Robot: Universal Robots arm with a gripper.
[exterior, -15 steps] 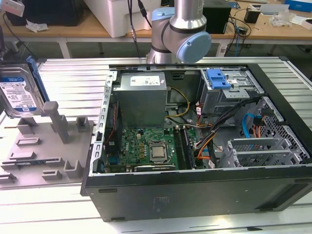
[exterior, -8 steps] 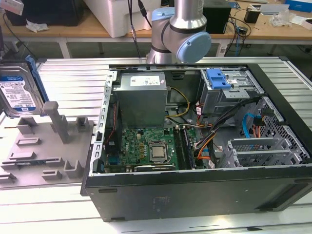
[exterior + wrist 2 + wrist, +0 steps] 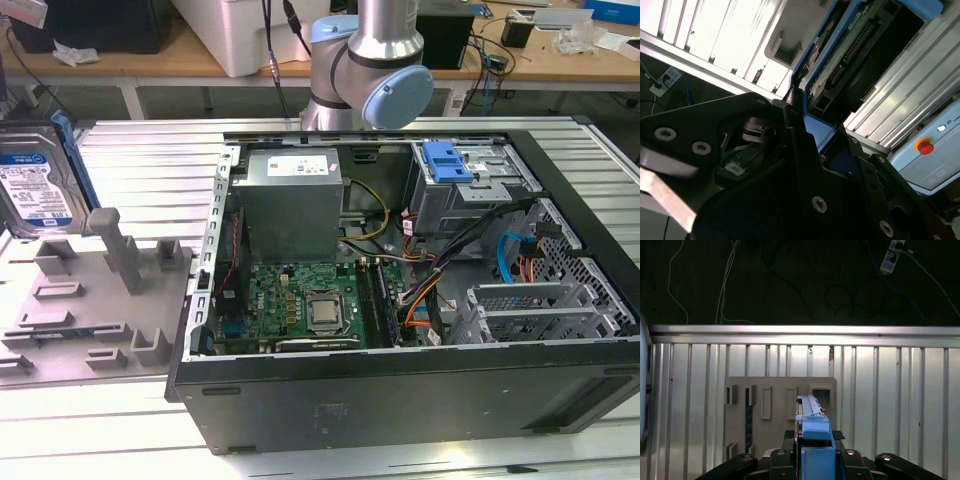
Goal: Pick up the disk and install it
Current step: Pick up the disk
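The disk (image 3: 38, 185) is a silver hard drive with a white-and-blue barcode label, clipped in a bright blue plastic frame. It stands on edge, slightly tilted, at the exterior view's left edge, near the grey tray (image 3: 95, 300). In the first wrist view it shows edge-on, apparently clamped in the gripper (image 3: 814, 460).

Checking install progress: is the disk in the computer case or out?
Out. The disk is upright to the exterior view's left of the open case, in the gripper.
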